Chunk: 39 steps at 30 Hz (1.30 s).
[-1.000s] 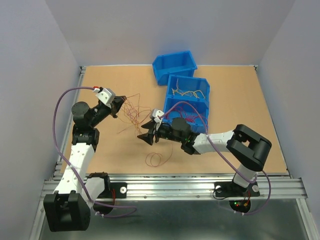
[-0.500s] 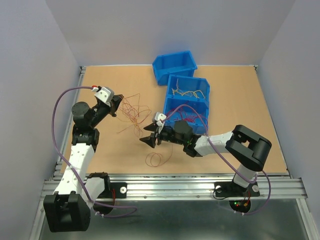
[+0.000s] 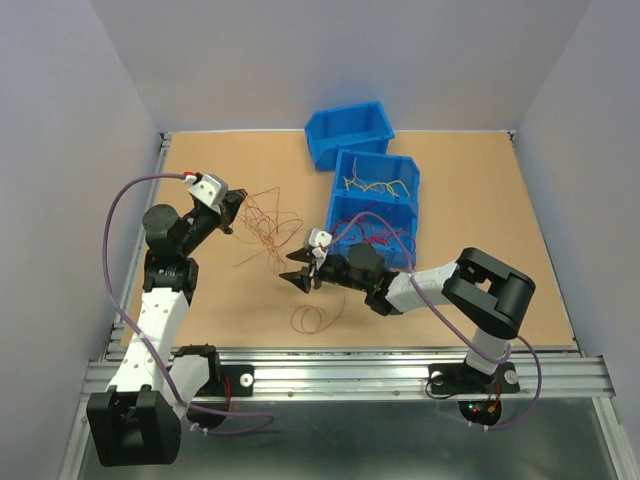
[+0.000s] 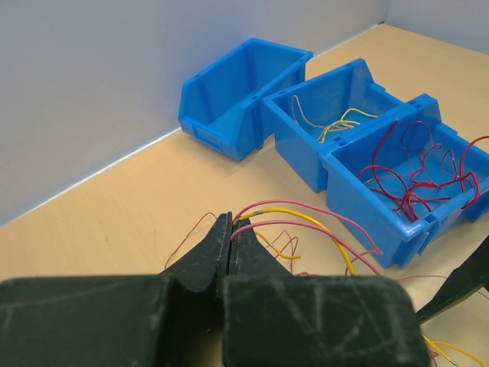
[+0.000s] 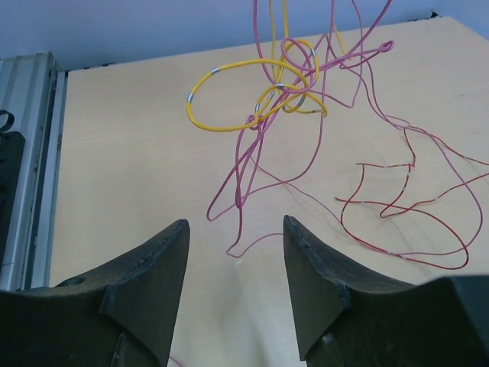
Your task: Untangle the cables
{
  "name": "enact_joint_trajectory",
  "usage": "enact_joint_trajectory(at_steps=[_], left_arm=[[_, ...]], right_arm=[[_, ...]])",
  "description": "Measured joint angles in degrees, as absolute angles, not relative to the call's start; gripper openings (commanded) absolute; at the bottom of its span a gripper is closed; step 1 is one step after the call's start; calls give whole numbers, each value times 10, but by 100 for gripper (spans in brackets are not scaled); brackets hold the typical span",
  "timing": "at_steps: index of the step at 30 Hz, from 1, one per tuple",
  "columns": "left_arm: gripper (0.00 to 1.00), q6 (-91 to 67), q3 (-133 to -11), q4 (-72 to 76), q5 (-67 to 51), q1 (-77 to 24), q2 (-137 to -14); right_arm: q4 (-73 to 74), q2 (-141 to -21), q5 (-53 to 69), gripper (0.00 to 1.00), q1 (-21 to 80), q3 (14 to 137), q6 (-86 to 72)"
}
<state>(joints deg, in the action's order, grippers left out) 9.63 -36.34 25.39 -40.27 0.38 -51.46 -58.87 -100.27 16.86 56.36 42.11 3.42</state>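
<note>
Cables (image 3: 268,232): one loose tangle of thin red, pink and yellow strands hangs from the left gripper over the table (image 3: 480,200), left of centre, between the two grippers. The strands cross too often to be counted. One red loop (image 3: 310,319) lies on the table, nearer the arm bases and its strand runs back under the right gripper.

Arms counted: two.

The left gripper (image 4: 231,229) has its fingers pressed together at the tips. They are clamped on the cables, and red and yellow strands run out from the tips towards the right. In the overhead view this gripper sits at the left edge of the tangle, raised off the table.

The right gripper (image 5: 235,237) has its fingers apart, with bare table showing between them. The tangle hangs beyond the fingertips without touching them. Yellow loops are knotted there with pink strands, and a darker red strand trails off to the right.

Blue bins counted: three, standing close together in a row at the back middle of the table.

- The far bin (image 4: 221,126) stands nearest the back wall.
- The middle bin (image 4: 302,157) holds a few yellow wires (image 4: 336,126).
- The near bin (image 4: 367,222) holds a bundle of red wires (image 4: 416,172), with some looping above its rim.

Purple cords counted: two, one along each arm.
</note>
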Motion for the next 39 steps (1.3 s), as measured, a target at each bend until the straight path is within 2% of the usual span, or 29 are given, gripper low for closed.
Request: enact_joint_trajectory(at_steps=[5, 6, 7, 10, 12, 13, 23, 27, 34, 39], left_arm=[[0, 96, -364, 253, -405, 4, -515], [0, 96, -364, 253, -405, 4, -515], [0, 96, -364, 253, -405, 4, -515], [0, 96, -364, 249, -405, 4, -515], [0, 96, -364, 247, -405, 4, -515], [0, 96, -364, 246, -405, 4, -515], [0, 91, -369, 239, -373, 8, -523], [0, 64, -392, 239, -364, 54, -569], [0, 0, -422, 211, -439, 130, -709], [0, -19, -441, 228, -378, 186, -745]], right_arm=[[-602, -1022, 167, 41, 564, 421, 50], [-606, -1023, 167, 35, 564, 421, 52], [-611, -1023, 166, 23, 564, 421, 53], [-625, -1023, 164, 15, 564, 421, 58], [-638, -1024, 162, 3, 564, 421, 58], [-644, -1025, 161, 1, 564, 421, 58], [-684, -1009, 151, 1, 564, 358, 56], [-687, -962, 100, 1, 564, 295, 41], [-719, -736, -7, 1, 564, 170, 4], [-659, -482, -79, 1, 564, 58, -34]])
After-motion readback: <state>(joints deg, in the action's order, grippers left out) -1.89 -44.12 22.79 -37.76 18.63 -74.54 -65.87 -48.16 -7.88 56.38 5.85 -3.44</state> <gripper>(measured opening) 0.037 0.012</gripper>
